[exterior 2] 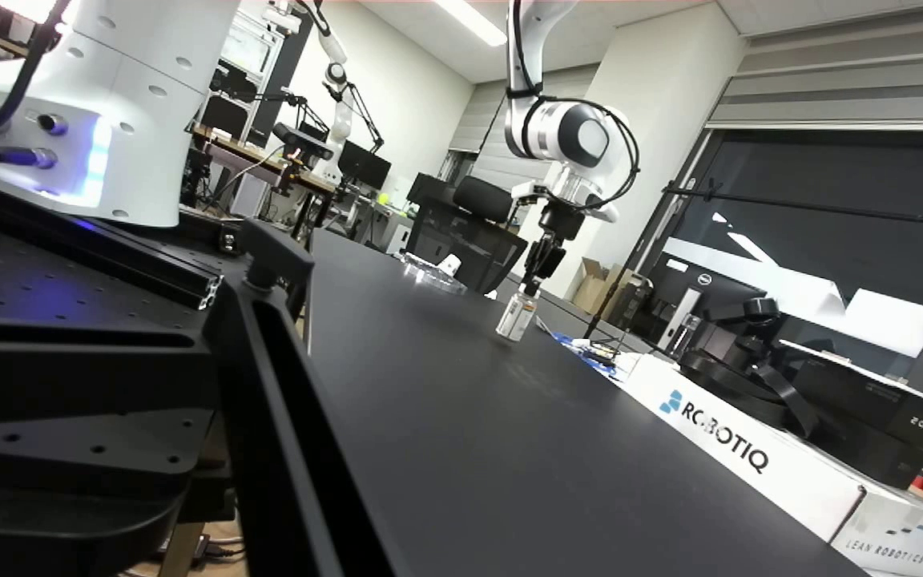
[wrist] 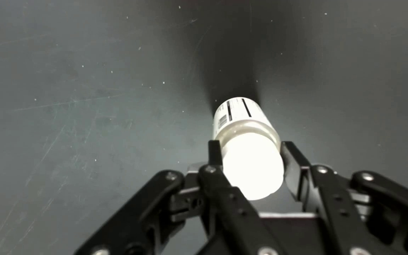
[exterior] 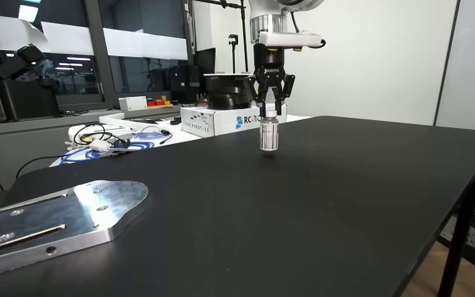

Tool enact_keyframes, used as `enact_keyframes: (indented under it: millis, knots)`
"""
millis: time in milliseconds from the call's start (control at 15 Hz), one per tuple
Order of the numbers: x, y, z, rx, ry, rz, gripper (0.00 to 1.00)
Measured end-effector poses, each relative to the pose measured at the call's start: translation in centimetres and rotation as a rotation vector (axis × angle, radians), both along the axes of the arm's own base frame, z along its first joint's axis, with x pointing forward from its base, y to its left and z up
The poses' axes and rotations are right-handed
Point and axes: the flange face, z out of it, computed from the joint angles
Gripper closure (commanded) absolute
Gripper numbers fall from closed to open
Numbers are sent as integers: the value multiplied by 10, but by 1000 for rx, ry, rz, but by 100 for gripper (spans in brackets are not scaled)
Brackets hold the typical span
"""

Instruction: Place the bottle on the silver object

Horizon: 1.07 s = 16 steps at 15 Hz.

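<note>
In the hand (exterior: 270,114): the bottle (exterior: 269,135), well apart from the silver object (exterior: 76,210)

Definite grasp: the hand is clenched on the bottle, fingers (wrist: 215,153) on both sides of the white cap (wrist: 253,168), right against it in the wrist view. Bottle upright, directly below, over the black surface (exterior: 324,214). Its bottom looks just clear, with a small dark patch (exterior: 268,156) underneath; hard to judge contact from where I stand. The label (wrist: 239,113) is white, dark bars, barcode-like block. In the wrist view a dark shadow (wrist: 232,67) stretches from the bottle; fine scratches (wrist: 50,148) mark the surface around.

Now the silver object: flat on the surface, lower left in an exterior view. Rounded end points toward mid-surface, long straight part runs out past the view's left edge. Small holes (exterior: 102,208), two slots (exterior: 35,235), bright glare on top.

Around: a white Robotiq box (exterior: 229,123) beside the surface's long edge in both exterior views, black gear (exterior: 229,88) on it. Tangled blue cables (exterior: 142,145) near the box. A white arm (exterior 2: 558,132) reaches down from above, hand at its end. Also in an exterior view: a white robot base (exterior 2: 121,96) with a blue light (exterior 2: 97,164), and a black mesh chair (exterior 2: 461,236) past the surface.
</note>
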Motion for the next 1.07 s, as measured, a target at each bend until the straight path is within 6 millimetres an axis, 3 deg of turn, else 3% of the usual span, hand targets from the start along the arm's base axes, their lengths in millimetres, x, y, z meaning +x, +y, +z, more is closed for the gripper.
enact_keyframes:
  millis: [333, 533, 733, 1067]
  knots:
    - [-1, 12, 58, 18, -60, 60, 81]
    - [2, 29, 85, 21, -95, 118, 81]
    - [11, 67, 103, 41, -120, 203, 81]
    - [24, 162, 106, 82, -122, 386, 81]
